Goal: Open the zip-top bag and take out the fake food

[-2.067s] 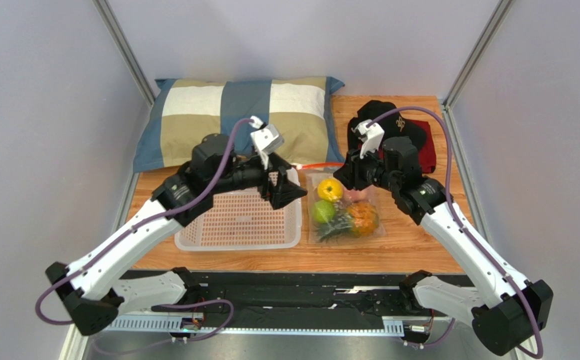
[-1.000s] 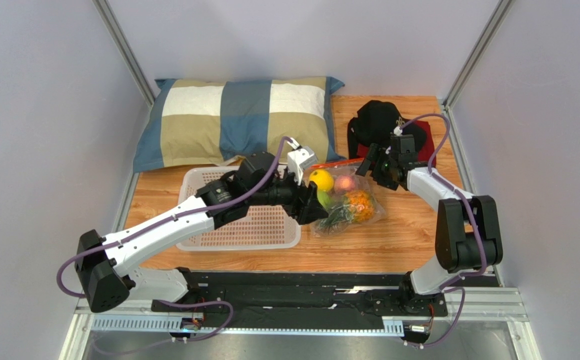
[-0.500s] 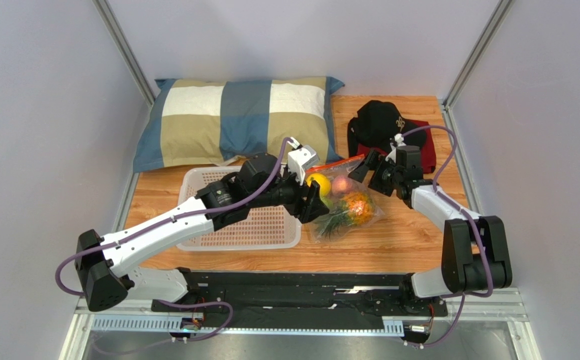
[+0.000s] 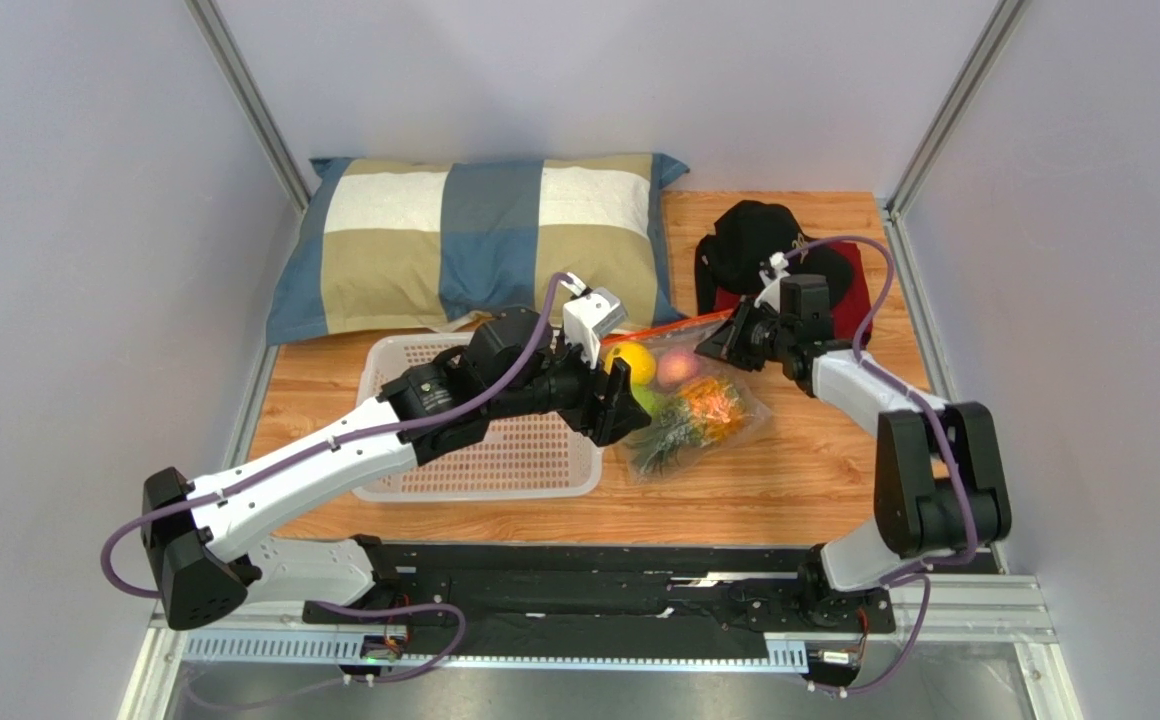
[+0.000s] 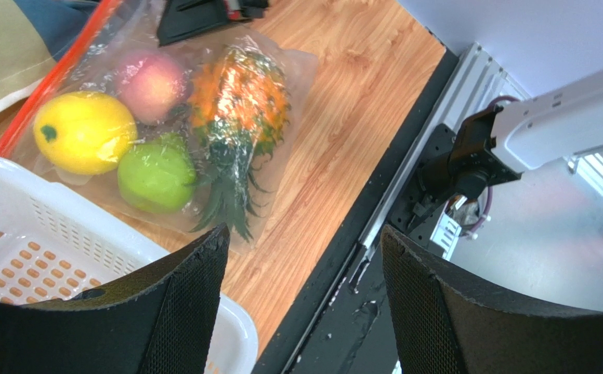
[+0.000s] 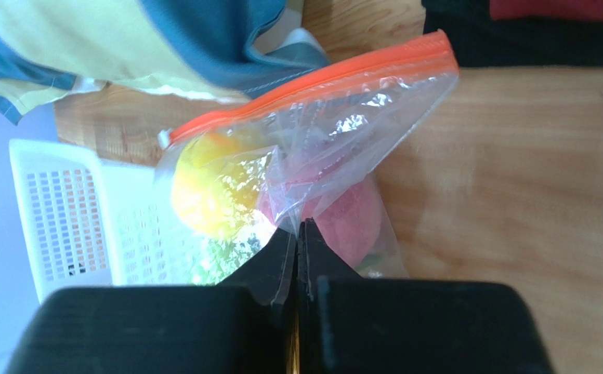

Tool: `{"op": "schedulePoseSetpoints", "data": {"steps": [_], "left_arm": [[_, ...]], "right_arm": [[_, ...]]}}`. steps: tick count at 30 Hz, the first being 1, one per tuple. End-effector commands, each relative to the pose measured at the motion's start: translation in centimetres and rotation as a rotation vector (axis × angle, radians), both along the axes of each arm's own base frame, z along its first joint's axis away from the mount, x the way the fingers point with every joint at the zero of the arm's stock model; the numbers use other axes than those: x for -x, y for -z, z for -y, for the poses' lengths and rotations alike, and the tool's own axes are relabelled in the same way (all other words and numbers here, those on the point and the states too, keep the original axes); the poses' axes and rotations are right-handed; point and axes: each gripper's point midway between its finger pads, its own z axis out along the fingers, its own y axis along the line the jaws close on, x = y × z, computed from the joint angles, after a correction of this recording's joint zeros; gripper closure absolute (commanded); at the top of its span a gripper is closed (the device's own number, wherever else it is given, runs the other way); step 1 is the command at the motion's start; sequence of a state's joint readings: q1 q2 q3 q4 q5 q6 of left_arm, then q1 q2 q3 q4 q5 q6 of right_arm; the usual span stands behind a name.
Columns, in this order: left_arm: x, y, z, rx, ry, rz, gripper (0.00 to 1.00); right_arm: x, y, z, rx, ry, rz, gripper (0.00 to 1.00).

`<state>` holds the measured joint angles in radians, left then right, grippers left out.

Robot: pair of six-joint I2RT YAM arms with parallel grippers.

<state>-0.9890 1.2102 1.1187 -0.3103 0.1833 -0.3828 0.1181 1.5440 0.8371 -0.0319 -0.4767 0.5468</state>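
My right gripper [image 6: 297, 231] is clenched on a thin fold of the zip-top bag [image 6: 359, 117], pinching clear film a little below the orange zip strip [image 6: 312, 87], not the strip itself. My left gripper [image 5: 303, 238] hangs released, jaws wide, above the bag's near-left corner where it meets the white basket [image 5: 16, 230].

The bag lies on the wooden table [image 4: 827, 480] just right of the basket, with its zip edge at the far side by the checked pillow [image 4: 466, 240]. The zip looks sealed. The yellow citrus [image 5: 82, 132], green apple [image 5: 156, 175], peach [image 5: 152, 82] and pineapple [image 5: 238, 101] are all inside.

What worries me is the grip. I hold only slick, crinkled film, so a pull could let it slide out of my fingers, or stretch and tear it. Nothing pins the bag, so tugging with the right alone would probably drag the whole bag and fruit across the table without parting the zip. If my left comes down where it hovers, it may catch the basket rim together with the plastic, or press on the apple and squeeze it sideways. The small white bit at the strip's left end [image 6: 162, 139] may be the slider; I am not holding it.
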Motion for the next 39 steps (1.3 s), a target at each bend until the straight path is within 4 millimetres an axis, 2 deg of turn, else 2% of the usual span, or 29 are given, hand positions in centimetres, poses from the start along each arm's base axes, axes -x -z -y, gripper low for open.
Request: {"op": "schedulePoseSetpoints", "data": {"steps": [1,3,5,6,8,9,10,13,16,22,23,24,25,29,34,39], "left_arm": [[-0.7,-2.3,-0.6,0.087,-0.083,0.001,0.23],[-1.3,-3.0,-0.3,0.152,-0.103,-0.023,0.23],[-1.8,-3.1,-0.1,0.199,-0.123,-0.061,0.23],[-2.5,-3.1,-0.4,0.217,-0.14,-0.075,0.23],[-3.0,-3.5,-0.4,0.284,-0.147,-0.096,0.21],[-2.9,-3.6,-0.4,0.305,-0.129,-0.11,0.2],[-3.7,-4.0,-0.6,0.345,-0.139,-0.1,0.19],[-3.9,-4.4,-0.6,0.406,-0.119,-0.106,0.14],[-3.6,-3.6,-0.4,0.446,-0.087,-0.095,0.11],[-3.5,-1.7,-0.7,0.476,-0.072,-0.086,0.12],[-3.4,-1.9,-1.0,0.491,-0.073,-0.075,0.12],[-3.2,-1.2,-1.4,0.495,-0.079,-0.075,0.13],[-2.8,-2.7,-1.9,0.543,-0.07,-0.027,0.13],[-2.7,-3.7,-3.1,0.59,-0.105,0.024,0.13],[-2.4,-4.5,-3.0,0.674,-0.071,0.056,0.13],[-2.6,-5.4,-2.4,0.749,-0.03,0.043,0.04]], "right_arm": [[2.4,-7.3,0.7,0.028,-0.005,0.149,1.0],[3.6,-10.3,0.6,0.006,-0.037,0.233,1.0],[4.4,-12.0,0.4,-0.009,-0.065,0.252,1.0],[5.2,-12.2,0.3,-0.016,-0.079,0.238,1.0],[6.3,-14.2,0.3,-0.026,-0.095,0.286,1.0],[6.7,-14.7,0.3,-0.029,-0.093,0.289,1.0],[7.3,-15.9,0.4,-0.034,-0.088,0.324,1.0],[8.2,-17.6,0.4,-0.049,-0.08,0.336,1.0],[9.3,-20.2,0.1,-0.089,-0.081,0.371,1.0],[11.6,-25.0,0.1,-0.14,-0.068,0.437,1.0],[12.0,-25.5,0.0,-0.15,-0.069,0.438,1.0],[12.4,-26.0,0.1,-0.155,-0.068,0.449,1.0],[12.7,-26.9,0.1,-0.159,-0.067,0.464,1.0],[14.0,-28.9,0.0,-0.198,-0.062,0.487,1.0],[15.1,-31.1,0.0,-0.268,-0.027,0.5,1.0],[15.6,-32.3,-0.2,-0.324,-0.018,0.496,1.0]]}}
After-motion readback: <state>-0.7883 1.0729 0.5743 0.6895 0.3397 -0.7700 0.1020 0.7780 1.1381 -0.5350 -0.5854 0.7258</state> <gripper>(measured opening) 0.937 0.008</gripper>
